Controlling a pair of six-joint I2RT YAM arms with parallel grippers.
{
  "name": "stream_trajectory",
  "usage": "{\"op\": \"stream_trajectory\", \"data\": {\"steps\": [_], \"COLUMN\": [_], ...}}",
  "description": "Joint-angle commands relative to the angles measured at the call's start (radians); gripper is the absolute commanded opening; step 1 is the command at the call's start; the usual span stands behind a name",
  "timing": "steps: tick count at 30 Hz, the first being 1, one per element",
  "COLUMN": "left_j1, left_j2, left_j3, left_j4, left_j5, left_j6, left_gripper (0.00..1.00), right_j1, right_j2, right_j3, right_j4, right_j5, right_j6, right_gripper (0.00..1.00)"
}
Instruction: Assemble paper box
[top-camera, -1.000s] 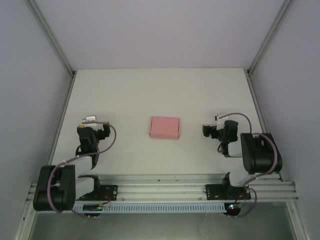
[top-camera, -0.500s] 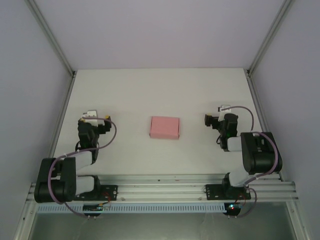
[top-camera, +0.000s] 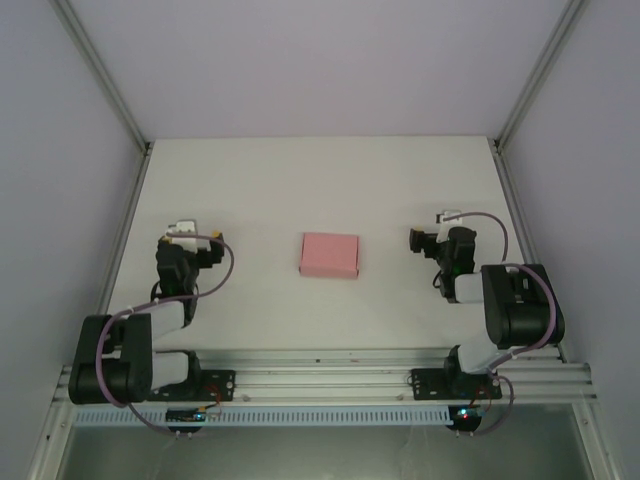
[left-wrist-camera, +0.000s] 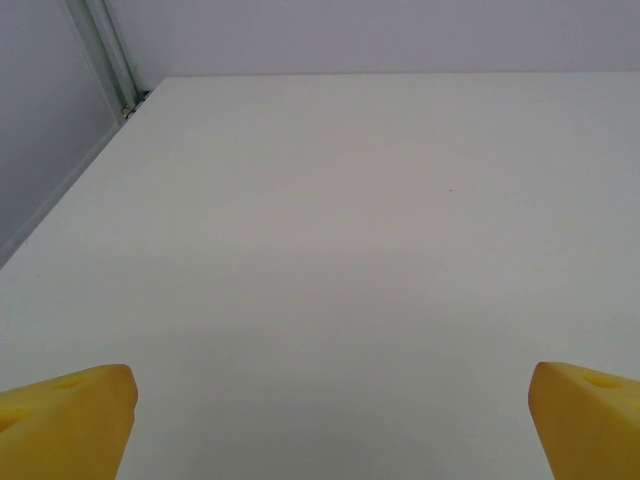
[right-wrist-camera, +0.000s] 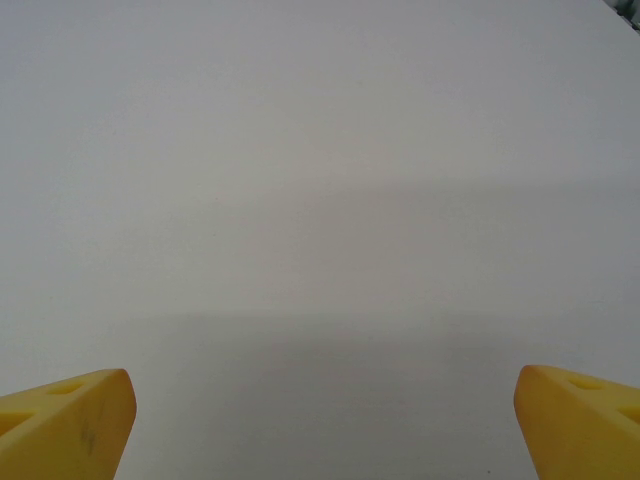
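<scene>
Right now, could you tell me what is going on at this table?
Nothing is being handled at the moment. A small pink box lies flat in the middle of the table, and nothing touches it. From above it looks like a plain closed rectangle. The left tool and the right tool are both open and empty, one on each side of the box and apart from it.
</scene>
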Motion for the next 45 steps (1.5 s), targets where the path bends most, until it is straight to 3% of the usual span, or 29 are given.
{"op": "stream_trajectory", "data": {"steps": [1, 5, 8, 9, 10, 13, 15, 19, 45], "left_j1": [0.007, 0.012, 0.012, 0.012, 0.012, 0.013, 0.014, 0.014, 0.016], "left_j2": [0.041, 0.113, 0.312, 0.312, 0.253, 0.294, 0.267, 0.278, 0.283], "left_j3": [0.028, 0.019, 0.016, 0.029, 0.058, 0.069, 0.095, 0.130, 0.136], "left_j4": [0.063, 0.162, 0.396, 0.363, 0.204, 0.257, 0.154, 0.108, 0.104], "left_j5": [0.005, 0.014, 0.024, 0.028, 0.029, 0.032, 0.011, 0.008, 0.013], "left_j6": [0.029, 0.010, 0.014, 0.015, 0.008, 0.014, 0.003, 0.003, 0.001], "left_gripper": [1.00, 1.00, 1.00, 1.00, 1.00, 1.00, 1.00, 0.99, 1.00], "right_j1": [-0.003, -0.003, -0.003, -0.003, -0.003, -0.003, -0.004, -0.003, -0.004], "right_j2": [-0.004, -0.004, -0.004, -0.004, -0.004, -0.004, -0.004, -0.004, -0.004], "right_j3": [0.008, 0.008, 0.009, 0.007, 0.008, 0.008, 0.008, 0.008, 0.009], "right_j4": [0.009, 0.009, 0.011, 0.011, 0.013, 0.008, 0.010, 0.007, 0.008], "right_j5": [0.019, 0.019, 0.019, 0.019, 0.019, 0.018, 0.018, 0.018, 0.018], "right_j6": [0.009, 0.009, 0.009, 0.010, 0.010, 0.010, 0.010, 0.009, 0.010], "right_gripper": [0.99, 0.99, 0.99, 0.99, 0.99, 0.99, 0.99, 0.99, 0.99]}}
